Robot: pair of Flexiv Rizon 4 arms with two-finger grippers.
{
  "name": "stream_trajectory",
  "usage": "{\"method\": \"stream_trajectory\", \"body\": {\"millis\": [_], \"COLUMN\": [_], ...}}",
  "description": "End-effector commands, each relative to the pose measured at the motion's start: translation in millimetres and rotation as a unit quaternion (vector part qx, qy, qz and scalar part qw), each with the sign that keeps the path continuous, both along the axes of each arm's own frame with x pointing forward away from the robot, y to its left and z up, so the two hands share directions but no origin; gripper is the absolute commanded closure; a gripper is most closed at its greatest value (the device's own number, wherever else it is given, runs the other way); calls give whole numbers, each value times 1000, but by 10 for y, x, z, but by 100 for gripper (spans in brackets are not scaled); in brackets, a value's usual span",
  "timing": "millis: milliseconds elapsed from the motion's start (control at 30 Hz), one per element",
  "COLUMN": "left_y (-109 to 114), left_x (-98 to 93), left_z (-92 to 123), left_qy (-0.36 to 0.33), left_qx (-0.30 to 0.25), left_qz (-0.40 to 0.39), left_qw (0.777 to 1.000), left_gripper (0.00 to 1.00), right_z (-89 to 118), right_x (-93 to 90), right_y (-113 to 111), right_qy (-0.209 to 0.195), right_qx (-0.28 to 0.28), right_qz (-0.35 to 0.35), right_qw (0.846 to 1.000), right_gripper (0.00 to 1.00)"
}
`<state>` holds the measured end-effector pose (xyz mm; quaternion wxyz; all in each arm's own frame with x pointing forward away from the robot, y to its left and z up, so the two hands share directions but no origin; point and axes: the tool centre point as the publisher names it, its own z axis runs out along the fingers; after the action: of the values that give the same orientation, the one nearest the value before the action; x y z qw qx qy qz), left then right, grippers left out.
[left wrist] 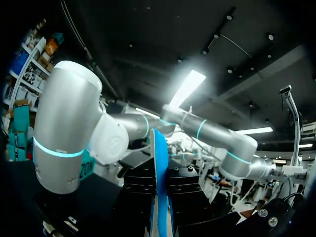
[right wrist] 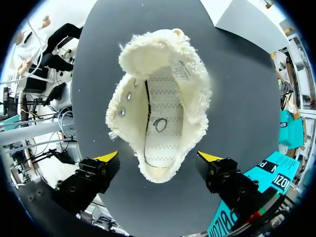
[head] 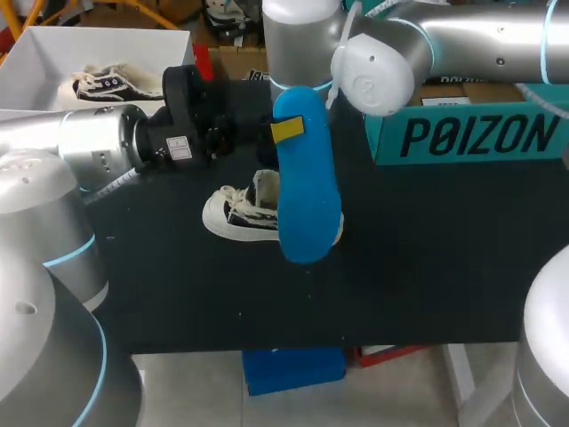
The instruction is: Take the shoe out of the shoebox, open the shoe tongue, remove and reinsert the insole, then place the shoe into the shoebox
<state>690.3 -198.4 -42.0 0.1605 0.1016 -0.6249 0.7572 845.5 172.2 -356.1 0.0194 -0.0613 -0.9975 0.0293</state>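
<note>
Insole [head: 307,191] is what catches the eye from where I stand: a long blue one, held up on end above the middle of the dark table [head: 427,267]. The left arm comes in from the side, and its pincer [left wrist: 161,200] is clamped on the insole. In the left wrist view the blue strip runs edge-on between the two black fingers, which press on it from both sides. From above, one yellow tip shows against the insole's upper end.

The shoe [head: 238,213] stands on the table just behind and beside the hanging insole, a low sneaker with a white sole, dark sides and pale laces. The right arm reaches down over it from the far side. Its pincer [right wrist: 159,158] hangs straight above the shoe with the fingers spread wide, one yellow tip to each side of the shoe's near end, and neither touches it. From that wrist the shoe's mouth gapes open, showing fuzzy cream lining and a bare stitched bottom.

The white shoebox [head: 36,53] sits at the table's far left corner, well apart from the shoe, with a second sneaker [head: 111,84] lying in it. A teal box [head: 462,133] stands at the far right.
</note>
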Motion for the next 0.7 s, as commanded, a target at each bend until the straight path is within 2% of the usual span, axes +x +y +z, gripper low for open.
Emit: {"method": "stream_trajectory", "body": {"millis": [33, 700], "left_y": [-19, -19], "left_x": [-13, -13], "left_z": [-9, -9], "left_qy": [0, 0], "left_qx": [0, 0], "left_qz": [3, 3], "left_qw": [1000, 1000], "left_gripper": [100, 100], "right_z": [4, -22], "right_x": [-37, -116], "right_y": [-86, -283], "right_qy": [-7, -43], "right_qx": [20, 123], "right_qz": [-1, -5], "right_qw": [1000, 991], "right_gripper": [0, 0]}}
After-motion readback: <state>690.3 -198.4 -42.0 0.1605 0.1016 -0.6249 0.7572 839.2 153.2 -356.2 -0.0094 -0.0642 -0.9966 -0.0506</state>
